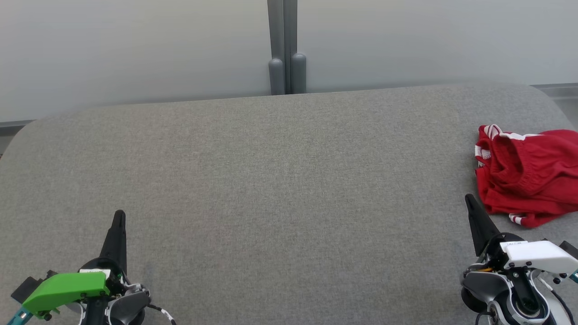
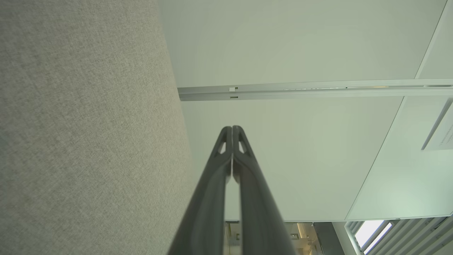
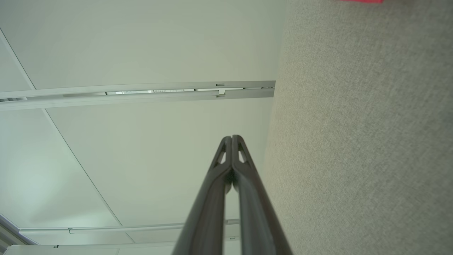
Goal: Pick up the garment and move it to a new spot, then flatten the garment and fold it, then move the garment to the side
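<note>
Right jaws: clenched, tips pressed together with nothing between them (the right wrist view shows the two dark fingers meeting at the tip). They sit at the lower right, pointing away from the robot, tip just beside the near-left edge of the garment (image 1: 528, 176) but apart from it.

Left jaws: likewise clenched and empty, at the lower left, well apart from the garment.

Garment: red shorts with white trim (image 1: 510, 134), lying bunched and wrinkled at the far right edge of the grey counter (image 1: 280, 180), partly cut off by the head view's border. Neither flat nor folded. The waistband faces up and left; a striped hem pokes out at the near side.

Stage, as a judgement: a crumpled heap at the edge fits a garment waiting to be carried to a new spot, and equally one just set down and waiting to be spread. The pictures do not settle which.

Notes for a good grasp either way:
- The jaws must part before touching cloth.
- Pinch one layer at an edge (waistband or hem), not the bulk of the heap; a bulk pinch would likely keep the wrinkles.
- The wide bare centre of the counter offers room for spreading.
</note>
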You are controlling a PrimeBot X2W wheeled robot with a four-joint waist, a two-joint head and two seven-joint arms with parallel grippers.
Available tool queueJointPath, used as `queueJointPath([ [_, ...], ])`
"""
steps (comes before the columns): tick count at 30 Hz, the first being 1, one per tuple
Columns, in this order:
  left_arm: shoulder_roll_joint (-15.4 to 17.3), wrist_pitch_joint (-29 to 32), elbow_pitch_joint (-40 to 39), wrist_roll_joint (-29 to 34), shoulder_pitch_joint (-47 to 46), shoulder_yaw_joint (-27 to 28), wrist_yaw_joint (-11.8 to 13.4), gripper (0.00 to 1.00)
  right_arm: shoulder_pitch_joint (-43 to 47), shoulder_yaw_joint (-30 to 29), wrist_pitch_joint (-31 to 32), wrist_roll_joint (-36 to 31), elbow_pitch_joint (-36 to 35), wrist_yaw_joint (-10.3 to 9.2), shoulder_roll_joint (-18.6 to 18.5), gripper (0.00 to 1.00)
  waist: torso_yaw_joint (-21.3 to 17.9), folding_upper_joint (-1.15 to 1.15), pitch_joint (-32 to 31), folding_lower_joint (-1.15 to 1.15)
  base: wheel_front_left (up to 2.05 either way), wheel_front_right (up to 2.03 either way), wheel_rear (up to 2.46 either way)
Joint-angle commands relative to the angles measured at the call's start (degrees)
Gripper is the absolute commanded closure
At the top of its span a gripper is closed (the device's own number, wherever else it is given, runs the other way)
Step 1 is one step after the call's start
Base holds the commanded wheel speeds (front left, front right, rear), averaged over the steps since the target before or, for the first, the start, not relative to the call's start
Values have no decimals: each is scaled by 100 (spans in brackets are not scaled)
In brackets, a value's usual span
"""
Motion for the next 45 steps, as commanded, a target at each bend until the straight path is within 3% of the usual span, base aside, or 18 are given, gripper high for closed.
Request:
queueJointPath([
  [1, 38, 3, -17, -2, -49, 14, -27, 100, 57, -11, 24, 42, -26, 2, -23, 100, 0, 0, 0, 0, 0, 0, 0],
  [45, 38, 3, -18, -2, -48, 14, -27, 100, 57, -9, 23, 43, -26, 2, -23, 100, 0, 0, 0, 0, 0, 0, 0],
])
